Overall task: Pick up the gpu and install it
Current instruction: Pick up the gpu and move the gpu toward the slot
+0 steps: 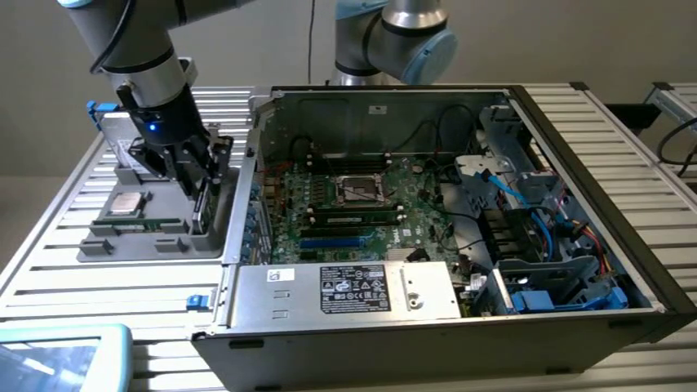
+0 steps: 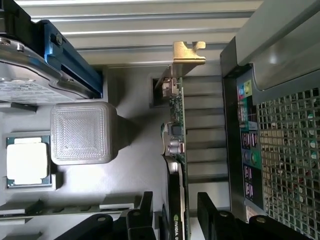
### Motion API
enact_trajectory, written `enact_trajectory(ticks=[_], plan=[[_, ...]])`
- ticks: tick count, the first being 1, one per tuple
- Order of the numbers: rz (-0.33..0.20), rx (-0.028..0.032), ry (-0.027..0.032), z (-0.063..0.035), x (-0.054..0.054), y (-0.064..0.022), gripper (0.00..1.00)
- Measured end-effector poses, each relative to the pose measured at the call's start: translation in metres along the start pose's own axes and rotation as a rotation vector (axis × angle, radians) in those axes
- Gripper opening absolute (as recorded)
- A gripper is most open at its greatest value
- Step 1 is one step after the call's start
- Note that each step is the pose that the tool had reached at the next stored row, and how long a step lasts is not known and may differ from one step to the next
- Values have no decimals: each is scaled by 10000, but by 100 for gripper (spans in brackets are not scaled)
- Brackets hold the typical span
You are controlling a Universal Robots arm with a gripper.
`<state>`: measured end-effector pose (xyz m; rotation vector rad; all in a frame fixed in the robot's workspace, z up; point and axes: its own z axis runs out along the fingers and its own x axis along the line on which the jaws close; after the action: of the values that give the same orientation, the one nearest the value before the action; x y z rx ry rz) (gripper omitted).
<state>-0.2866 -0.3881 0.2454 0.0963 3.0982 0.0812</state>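
Observation:
The gpu (image 1: 202,214) stands on its edge in a slot at the right side of the grey parts tray (image 1: 130,245), beside the open computer case (image 1: 610,188). In the wrist view the gpu (image 2: 176,125) is seen edge-on, a green board with a black face and a gold bracket at its far end. My gripper (image 1: 201,180) hangs right over the card. Its two black fingers (image 2: 210,215) straddle the card's near end with a gap on each side, so my gripper (image 2: 175,197) is open and not touching it.
The tray also holds a processor chip (image 2: 27,161), a narrow green memory stick (image 1: 136,220) and a grey drive (image 2: 30,85) in a blue carrier. The case's rear panel (image 2: 250,150) stands close beside the card. The motherboard (image 1: 348,212) lies open inside the case.

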Motion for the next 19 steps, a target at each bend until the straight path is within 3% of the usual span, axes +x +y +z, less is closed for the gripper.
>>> enact_trajectory(ticks=[3,7,8,19], plan=[[-19,-83,8,36,2,-2,48],[-63,-321,26,73,3,-8,48],[-70,-351,28,78,3,-16,48],[-94,-389,108,140,-11,-37,48]])
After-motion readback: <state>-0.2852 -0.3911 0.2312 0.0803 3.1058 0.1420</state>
